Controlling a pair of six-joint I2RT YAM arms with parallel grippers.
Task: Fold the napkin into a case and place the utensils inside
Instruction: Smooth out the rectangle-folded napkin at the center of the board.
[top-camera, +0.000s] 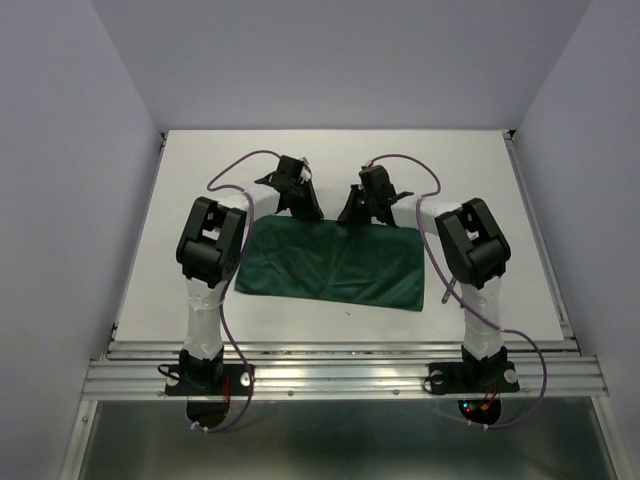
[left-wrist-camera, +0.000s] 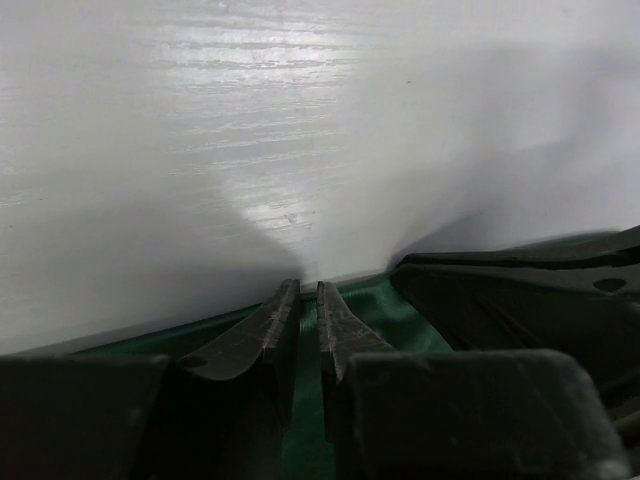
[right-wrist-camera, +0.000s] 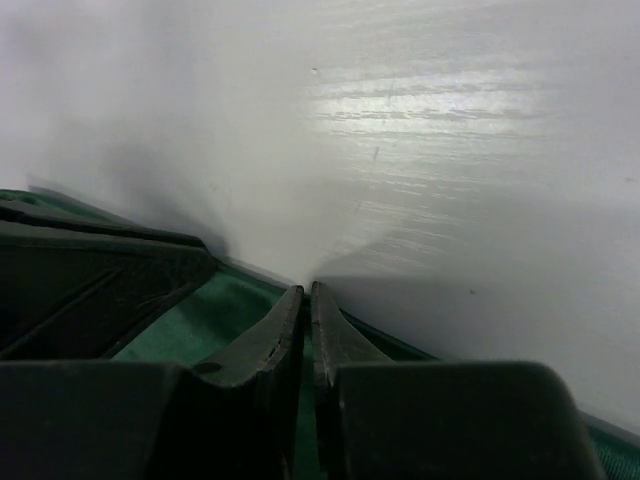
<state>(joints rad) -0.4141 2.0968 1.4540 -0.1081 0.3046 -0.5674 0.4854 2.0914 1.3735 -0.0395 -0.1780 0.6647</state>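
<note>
A white table (top-camera: 470, 165) sits between pale lavender walls (top-camera: 350, 60), edged by a metal rail (top-camera: 340, 378) in front.

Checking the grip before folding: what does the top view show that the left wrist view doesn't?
Top only: the whole napkin lying as a flat rectangle, the left tool and right tool both at its far edge. Left wrist only: the fingers closed, green cloth pinched between them. Shared: green cloth on the white table.
</note>
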